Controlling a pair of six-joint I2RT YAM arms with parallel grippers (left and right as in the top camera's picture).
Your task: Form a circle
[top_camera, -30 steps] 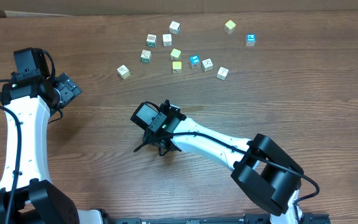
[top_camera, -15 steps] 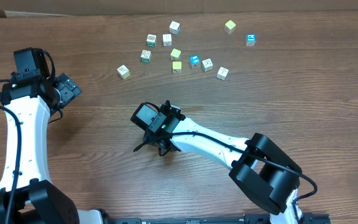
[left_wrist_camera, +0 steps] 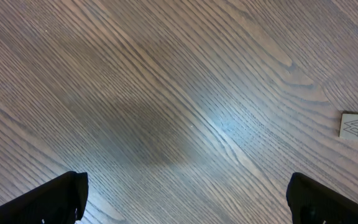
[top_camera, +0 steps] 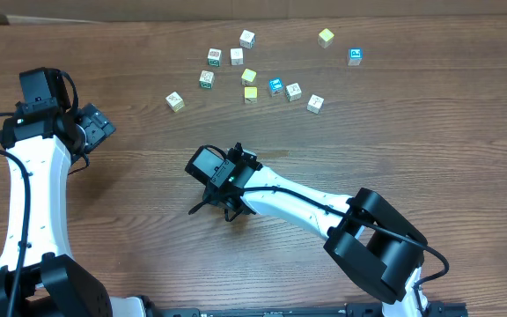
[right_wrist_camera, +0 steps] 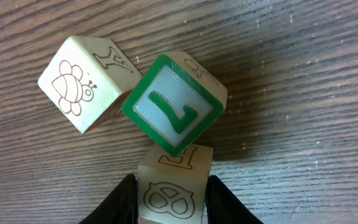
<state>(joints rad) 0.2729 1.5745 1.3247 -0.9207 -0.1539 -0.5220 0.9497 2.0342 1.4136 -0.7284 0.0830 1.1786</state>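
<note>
dark wood table (top_camera: 429,132). right gripper (right_wrist_camera: 173,202) is mid-table, fingers pressed against both sides of the pretzel cube (right_wrist_camera: 171,194), pinching it. the circle (right_wrist_camera: 194,71) is a tight cluster right there: pretzel cube touching the green-faced cube (right_wrist_camera: 173,112), turtle cube (right_wrist_camera: 79,84) against its other side. left gripper (left_wrist_camera: 185,199) is spread wide over bare wood, well apart. loose cubes (top_camera: 249,75) are scattered on the far side.

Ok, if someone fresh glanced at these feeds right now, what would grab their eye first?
The green-faced cube, turned diamond-wise, sits near the middle of the right wrist view, wedged between the turtle cube at upper left and the pretzel cube below. The right end effector clamps that pretzel cube from both sides. Overhead, loose cubes scatter across the far side of the table.
</note>
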